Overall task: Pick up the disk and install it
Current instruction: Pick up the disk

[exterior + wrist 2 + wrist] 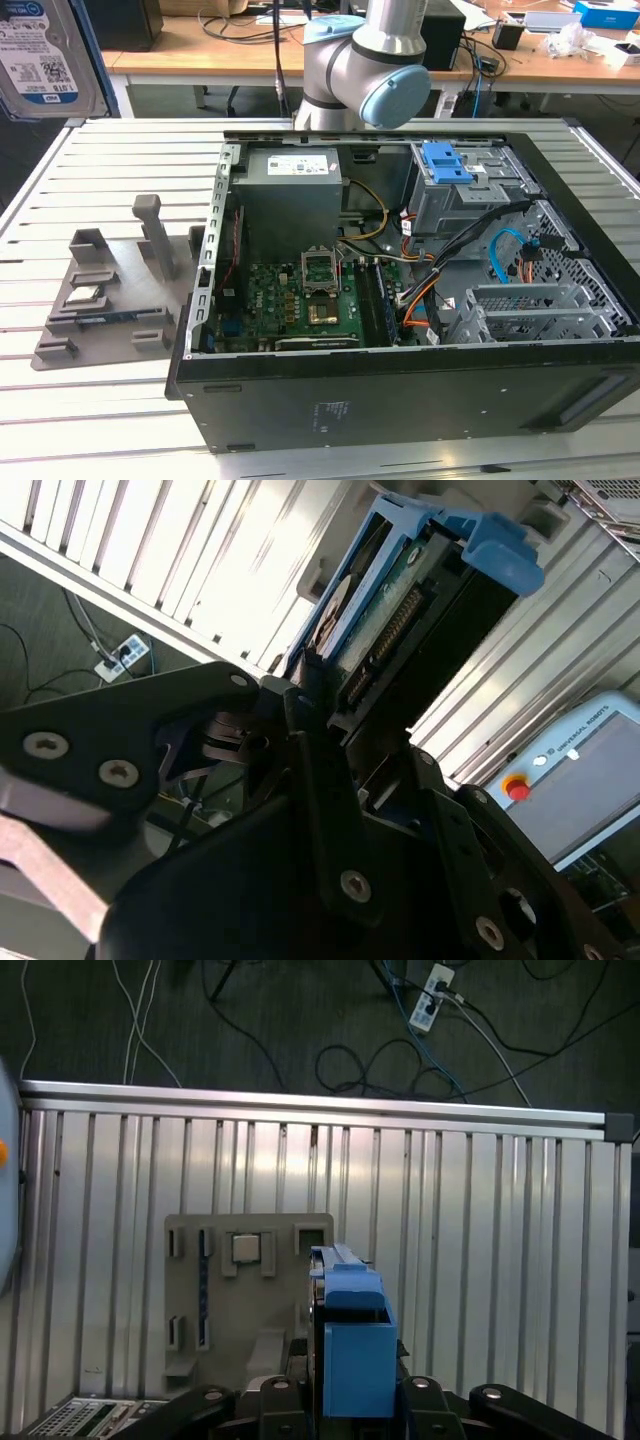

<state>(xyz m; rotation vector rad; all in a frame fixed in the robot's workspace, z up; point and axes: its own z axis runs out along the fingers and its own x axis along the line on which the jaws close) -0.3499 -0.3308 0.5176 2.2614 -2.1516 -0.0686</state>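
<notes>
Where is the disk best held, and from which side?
Probably as now: the gripper pinches the disk across its thickness at one end, coming from that end. Its flat faces suit this, and the far end is free.

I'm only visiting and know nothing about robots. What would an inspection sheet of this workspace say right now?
Surface: slatted metal table, carrying the case and the holder.
Job's things: disk in its blue carrier, held off the table; open computer case lying on its side.
Clutter: grey holder, on the exterior view's left of the case.
Grippers: hand shut on the disk.
Cables: orange, blue and black cables inside the case; power strip and cords on the floor.
Surroundings: wooden desks behind the table.
</notes>
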